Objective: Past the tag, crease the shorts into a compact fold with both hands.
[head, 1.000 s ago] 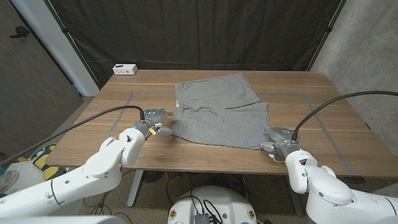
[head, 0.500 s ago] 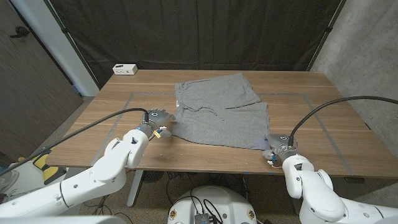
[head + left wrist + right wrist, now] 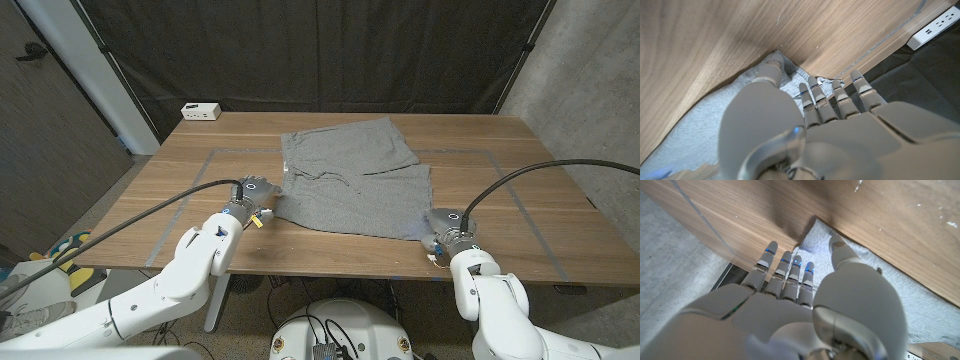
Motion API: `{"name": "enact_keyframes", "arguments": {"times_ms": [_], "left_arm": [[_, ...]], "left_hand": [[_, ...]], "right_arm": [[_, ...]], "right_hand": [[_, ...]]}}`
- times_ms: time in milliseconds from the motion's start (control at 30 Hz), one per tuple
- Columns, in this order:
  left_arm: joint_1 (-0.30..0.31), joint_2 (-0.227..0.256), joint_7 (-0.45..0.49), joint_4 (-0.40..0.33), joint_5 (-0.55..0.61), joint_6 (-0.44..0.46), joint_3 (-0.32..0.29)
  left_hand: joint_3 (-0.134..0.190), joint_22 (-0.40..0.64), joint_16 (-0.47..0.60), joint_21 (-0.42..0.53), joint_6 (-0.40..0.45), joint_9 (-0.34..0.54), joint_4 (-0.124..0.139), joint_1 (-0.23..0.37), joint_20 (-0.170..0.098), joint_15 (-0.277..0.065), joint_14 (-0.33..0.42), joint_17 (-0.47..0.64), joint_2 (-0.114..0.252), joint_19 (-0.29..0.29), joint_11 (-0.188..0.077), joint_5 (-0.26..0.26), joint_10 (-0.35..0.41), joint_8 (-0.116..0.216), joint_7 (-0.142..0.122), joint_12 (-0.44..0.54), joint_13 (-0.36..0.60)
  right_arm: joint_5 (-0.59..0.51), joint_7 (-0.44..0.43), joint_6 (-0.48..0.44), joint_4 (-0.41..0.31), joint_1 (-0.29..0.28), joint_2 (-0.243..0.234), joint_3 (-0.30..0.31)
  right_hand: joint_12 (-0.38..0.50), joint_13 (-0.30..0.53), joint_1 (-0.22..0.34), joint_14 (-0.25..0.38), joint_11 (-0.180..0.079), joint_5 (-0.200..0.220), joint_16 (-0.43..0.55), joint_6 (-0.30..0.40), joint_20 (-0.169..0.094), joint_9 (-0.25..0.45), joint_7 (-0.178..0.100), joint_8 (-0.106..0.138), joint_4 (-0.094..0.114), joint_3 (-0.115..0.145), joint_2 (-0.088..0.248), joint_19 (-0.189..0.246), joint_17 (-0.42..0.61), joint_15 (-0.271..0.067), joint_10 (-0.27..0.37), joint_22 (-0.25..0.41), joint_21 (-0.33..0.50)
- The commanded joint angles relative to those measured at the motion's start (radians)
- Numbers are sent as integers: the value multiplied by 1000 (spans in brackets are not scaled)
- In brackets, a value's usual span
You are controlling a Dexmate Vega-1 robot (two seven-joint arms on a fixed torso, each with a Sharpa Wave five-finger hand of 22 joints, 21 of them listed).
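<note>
Both hands, left hand [image 3: 256,193] and right hand [image 3: 443,226], reach for the grey shorts' [image 3: 352,175] near corners with closing fingers [image 3: 816,98], apparently ready to lift and fold them away over the counter [image 3: 180,180].

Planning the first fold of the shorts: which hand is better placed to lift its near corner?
Roughly even, left slightly: the left hand reaches over the gray shorts; the right hand sits at its corner's edge.

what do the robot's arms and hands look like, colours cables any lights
Both arms are glossy white rounded shells. A black cable loops to each wrist. The left hand and right hand are matte grey with segmented fingers; small blue lights glow on the right hand's fingers.
</note>
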Motion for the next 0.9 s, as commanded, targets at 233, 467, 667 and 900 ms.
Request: {"name": "enact_keyframes", "arguments": {"times_ms": [233,467,667,900], "left_arm": [[2,-56,-55,59,148,-5,2],[5,-85,6,111,197,-17,6],[31,-106,185,158,100,-54,-31],[51,-96,258,127,74,-47,-45]], "left_hand": [[-11,4,3,5,51,5,-6,39,-13,-69,38,0,19,27,-13,-15,65,10,-9,7,1],[-39,6,11,12,176,4,-9,96,-34,-116,108,1,38,62,-21,-42,185,36,-20,13,1],[-82,10,25,31,339,1,-3,142,-58,-161,220,6,58,115,-20,-53,324,61,-30,16,3],[-279,19,-31,-8,-85,14,67,-42,25,-39,111,16,-115,28,45,22,-36,-51,147,-70,34]], "right_arm": [[-239,243,159,134,-107,132,159],[-220,192,218,155,-171,184,243],[-218,177,256,154,-204,207,289],[-223,184,293,161,-221,236,329]], "right_hand": [[4,5,60,15,-13,13,12,49,-10,3,-23,7,-14,-2,-13,11,10,-100,22,3,0],[17,7,89,44,-38,19,36,161,-18,3,-46,33,2,-19,-7,7,27,-120,81,4,-5],[76,23,128,134,-27,12,106,337,-35,2,-36,66,7,-45,18,26,74,-142,226,5,0],[79,30,123,142,-3,2,129,373,-33,1,-18,59,20,-68,25,31,101,-133,225,6,2]]}}
